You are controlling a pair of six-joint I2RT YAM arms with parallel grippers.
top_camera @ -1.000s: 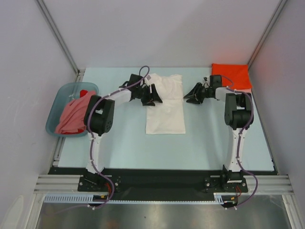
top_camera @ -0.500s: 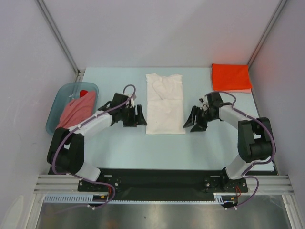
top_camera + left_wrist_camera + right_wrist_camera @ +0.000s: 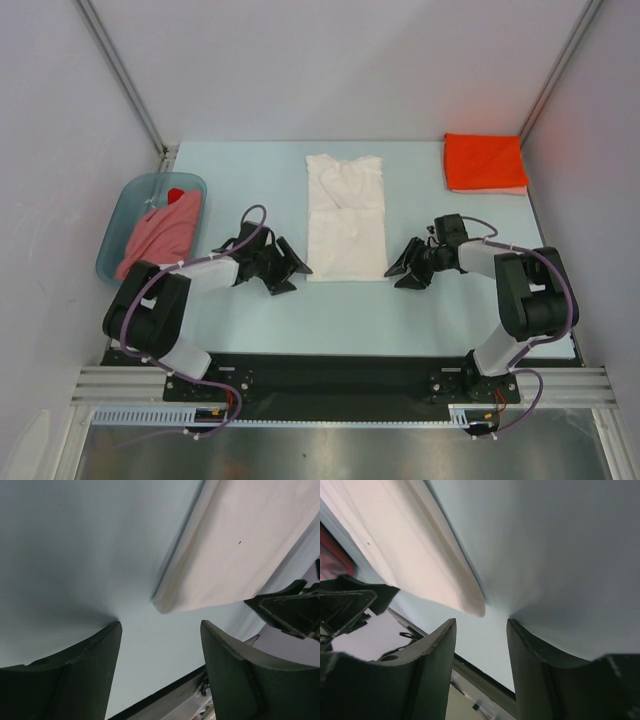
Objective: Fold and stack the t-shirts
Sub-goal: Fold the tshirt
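Nearest the bases, the two grippers flank the near hem of the white t-shirt (image 3: 346, 215). The left gripper (image 3: 287, 268) sits low over the table (image 3: 450, 320) just left of the shirt's near left corner. Its jaws are spread with nothing between them, and its wrist view shows that corner just ahead of the gap, not yet inside it. The right gripper (image 3: 408, 266) mirrors it just right of the near right corner, jaws likewise apart and empty, the corner lying just beyond them.

The white t-shirt lies flat in the middle of the table, folded into a long strip running away from the arms, collar end at the far side. It looks light, thin and limp, so it will likely sag and slide on the smooth surface rather than hold a shape. The layered edge at each near corner seems the place to pinch. Taking both corners at once, through all the layers, should carry the fold evenly toward the far end.

Well apart to the left of the white shirt, the blue-grey basin (image 3: 113, 262) holds a crumpled salmon-pink t-shirt (image 3: 160, 238), with a patch of a red t-shirt (image 3: 176, 194) at its far end. Beyond the white shirt's far right corner, well apart, an orange-red t-shirt (image 3: 485, 160) lies folded square. A pale pink edge shows under its near side, and I cannot tell whether that is another tee.

Counted: four t-shirts surely seen, one of each colour, one basin and two grippers.
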